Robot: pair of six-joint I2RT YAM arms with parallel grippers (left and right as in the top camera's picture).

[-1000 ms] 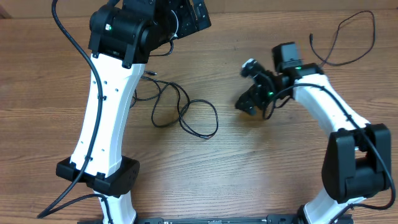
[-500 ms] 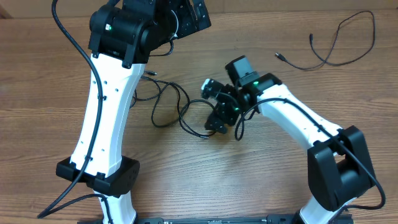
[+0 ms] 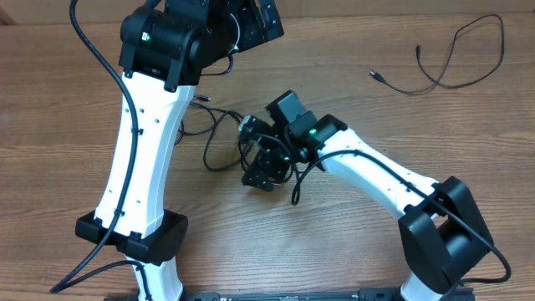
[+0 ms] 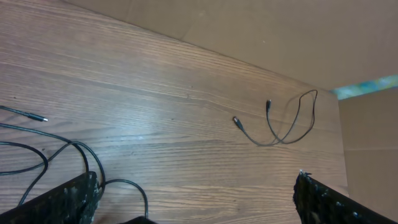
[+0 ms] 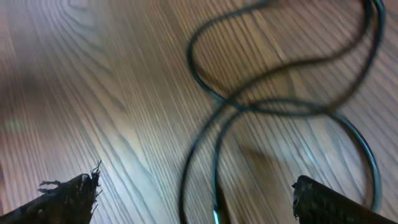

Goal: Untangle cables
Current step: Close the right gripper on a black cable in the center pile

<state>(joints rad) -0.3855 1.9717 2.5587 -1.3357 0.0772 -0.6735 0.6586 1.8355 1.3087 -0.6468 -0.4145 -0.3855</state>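
I work over a tabletop [image 3: 351, 251] of light brown wood with plain grain. Past its far edge I see a flat tan panel [image 4: 249, 25], and a teal strip [image 4: 367, 87] beside it.

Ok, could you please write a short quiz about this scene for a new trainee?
1. True or false: the right gripper is shut on a cable.
2. Where is the separate cable? A) lying alone at the far right; B) between the right gripper's fingers; C) coiled at the right arm's base.
3. What lies under the open right gripper?
Key: 1 false, it is open and holds nothing; 2 A; 3 the tangled cables.
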